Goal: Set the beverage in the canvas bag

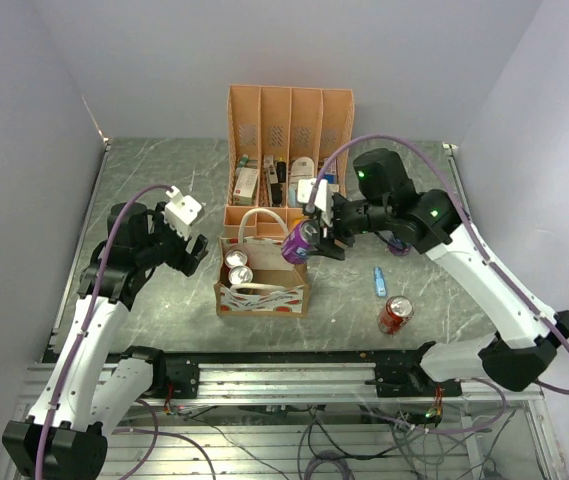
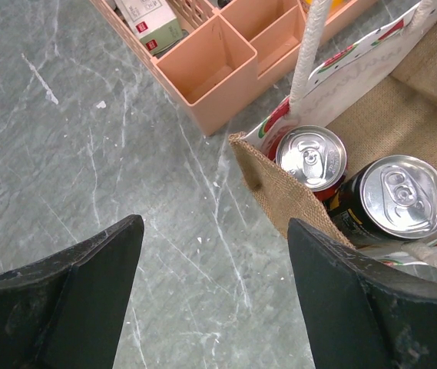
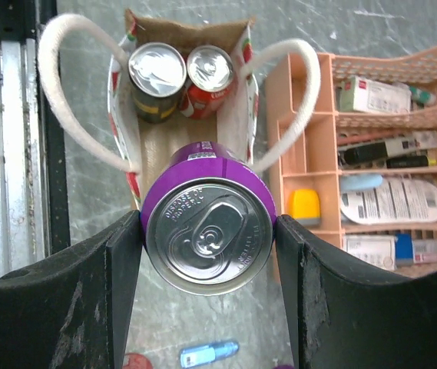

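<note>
Purple can [image 1: 299, 243] is squeezed in the right gripper [image 1: 314, 238], tipped over the right edge of the canvas bag [image 1: 264, 297]. The bag's open top is just below and left. The left gripper [image 2: 214, 231] is open and empty.

grey marbled table [image 1: 154, 180] holds a peach organiser [image 1: 289, 120] by the far edge, canvas bag [image 1: 264, 297] centrally, red can [image 1: 396, 314] and blue tube [image 1: 379, 281] toward the right edge.

Shiny metal beverage can [image 3: 206, 234], coarse woven canvas bag [image 2: 279, 188]
</note>
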You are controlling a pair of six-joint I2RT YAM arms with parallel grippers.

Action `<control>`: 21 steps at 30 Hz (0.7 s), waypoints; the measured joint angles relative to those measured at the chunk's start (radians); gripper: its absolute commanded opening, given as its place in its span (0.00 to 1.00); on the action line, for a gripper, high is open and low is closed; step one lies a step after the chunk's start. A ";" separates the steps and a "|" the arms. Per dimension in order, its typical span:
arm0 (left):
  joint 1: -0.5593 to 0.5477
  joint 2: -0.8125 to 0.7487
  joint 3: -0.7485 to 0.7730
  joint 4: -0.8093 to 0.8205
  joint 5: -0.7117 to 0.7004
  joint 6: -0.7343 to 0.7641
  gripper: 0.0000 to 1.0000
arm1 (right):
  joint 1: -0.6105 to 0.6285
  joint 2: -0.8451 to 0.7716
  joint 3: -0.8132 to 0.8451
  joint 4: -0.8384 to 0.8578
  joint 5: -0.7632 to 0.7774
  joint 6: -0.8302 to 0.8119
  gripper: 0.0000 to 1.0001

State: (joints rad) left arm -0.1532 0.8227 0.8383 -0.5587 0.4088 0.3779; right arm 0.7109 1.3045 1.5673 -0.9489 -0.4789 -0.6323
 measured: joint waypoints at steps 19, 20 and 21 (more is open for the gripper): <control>0.010 0.026 0.000 -0.007 -0.006 -0.001 0.86 | 0.125 0.217 -0.019 0.094 -0.002 -0.014 0.00; 0.010 0.027 0.000 -0.007 -0.006 -0.001 0.86 | 0.125 0.226 -0.026 0.098 -0.003 -0.014 0.00; 0.011 0.028 0.000 -0.007 -0.006 -0.001 0.86 | 0.125 0.238 -0.034 0.103 -0.005 -0.014 0.00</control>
State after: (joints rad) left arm -0.1425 0.8505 0.8383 -0.5655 0.4023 0.3771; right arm 0.8356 1.5421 1.5337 -0.8459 -0.4835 -0.6460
